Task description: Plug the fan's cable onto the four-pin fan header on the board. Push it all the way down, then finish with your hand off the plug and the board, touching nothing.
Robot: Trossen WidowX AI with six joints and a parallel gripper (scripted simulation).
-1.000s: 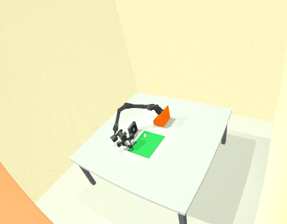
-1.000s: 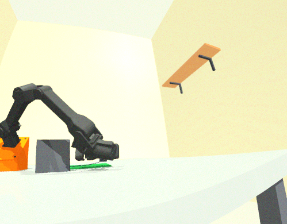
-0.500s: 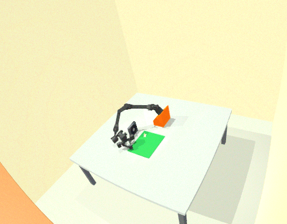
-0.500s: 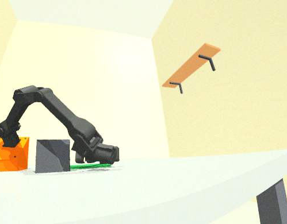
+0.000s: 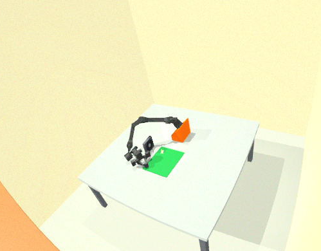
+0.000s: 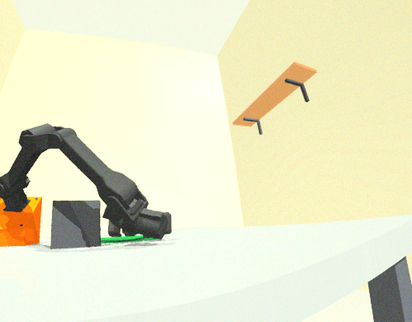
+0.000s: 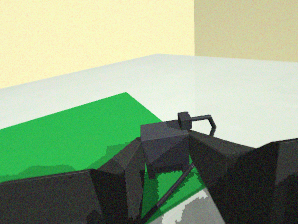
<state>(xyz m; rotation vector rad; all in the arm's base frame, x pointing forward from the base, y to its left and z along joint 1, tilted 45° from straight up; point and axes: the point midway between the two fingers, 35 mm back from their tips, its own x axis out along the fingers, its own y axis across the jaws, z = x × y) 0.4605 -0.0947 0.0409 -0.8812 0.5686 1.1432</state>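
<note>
My gripper (image 5: pixel 145 163) (image 6: pixel 116 232) (image 7: pixel 163 139) is shut on the fan's dark plug (image 7: pixel 164 142), low over the near left corner of the green board (image 5: pixel 169 161) (image 6: pixel 120 239) (image 7: pixel 70 135). A thin dark cable (image 7: pixel 172 192) runs from the plug down past the fingers, and a loop of it (image 7: pixel 206 120) shows beyond the plug. The dark square fan (image 5: pixel 148 143) (image 6: pixel 75 224) stands upright just left of the board. A small white header (image 5: pixel 162 150) sits near the board's far left corner, apart from the plug. The wrist view does not show the header.
The arm's orange base block (image 5: pixel 182 132) (image 6: pixel 16 223) stands behind the board on the white table (image 5: pixel 199 193) (image 6: pixel 239 264). An orange wall shelf (image 6: pixel 276 92) hangs high on the right wall.
</note>
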